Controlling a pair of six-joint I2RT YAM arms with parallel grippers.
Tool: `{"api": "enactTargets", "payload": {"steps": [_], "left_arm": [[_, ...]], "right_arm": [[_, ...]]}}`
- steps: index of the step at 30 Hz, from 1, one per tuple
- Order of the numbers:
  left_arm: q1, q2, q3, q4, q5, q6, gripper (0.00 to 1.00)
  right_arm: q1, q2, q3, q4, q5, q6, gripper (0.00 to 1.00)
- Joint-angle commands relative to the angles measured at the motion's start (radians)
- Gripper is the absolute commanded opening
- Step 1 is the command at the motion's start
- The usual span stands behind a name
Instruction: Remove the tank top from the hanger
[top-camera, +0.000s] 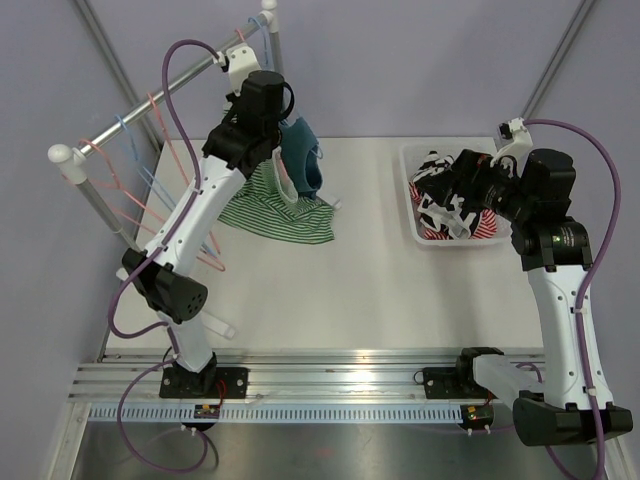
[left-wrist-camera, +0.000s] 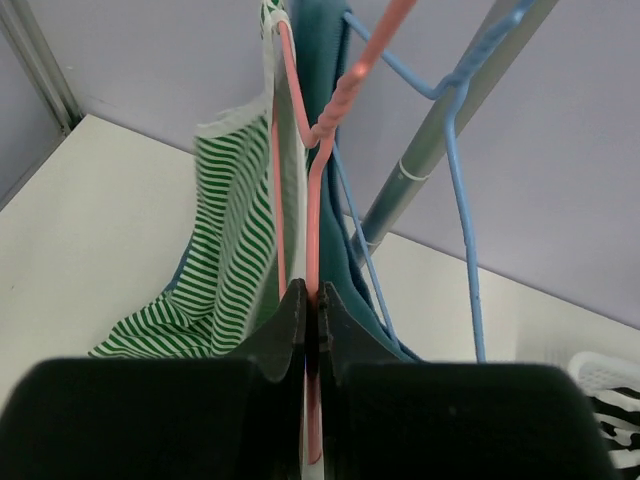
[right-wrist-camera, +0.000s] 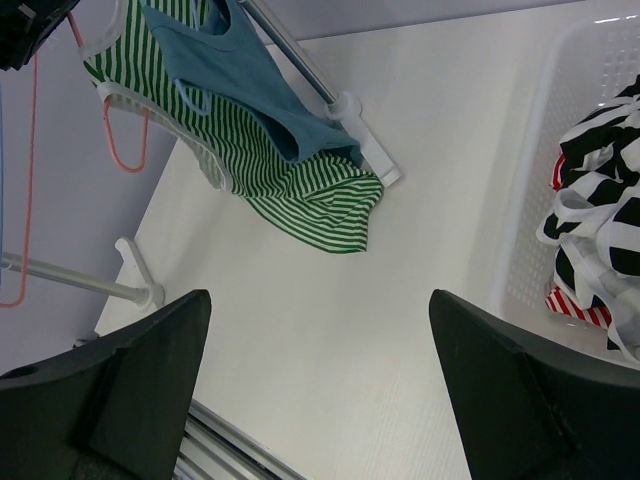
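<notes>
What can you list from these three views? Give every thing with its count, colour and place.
green-striped tank top: one, green and white, hanging at the rack, hem on the table
teal tank top: one, teal, hanging against the striped one
pink hanger: one, pink, between the two tops
other hangers: several, blue and pink, on the rail
rail: one, grey metal, back left
basket: one, white, back right of the table
heap of clothes: count unclear, black-and-white and red stripes, in the basket
table: one, white
left gripper: one, black, shut on the pink hanger
right gripper: one, black, open above the table by the basket
</notes>
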Motion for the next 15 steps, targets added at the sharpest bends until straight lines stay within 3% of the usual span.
{"api": "enactTargets", "payload": {"steps": [1, 7, 15], "left_arm": [[-0.004, -0.063, -0.028, 0.074, -0.071, -0.053, 0.00], [-0.026, -0.110, -0.022, 0.122, -0.184, -0.067, 0.00], [-0.096, -0.142, 0.071, 0.115, -0.210, 0.009, 0.00]], "right_arm": [[-0.003, -0.015, 0.018, 0.046, -0.036, 0.008, 0.97], [-0.003, -0.012, 0.027, 0.046, -0.059, 0.012, 0.97], [-0.003, -0.008, 0.022, 0.066, -0.089, 0.018, 0.98]]}}
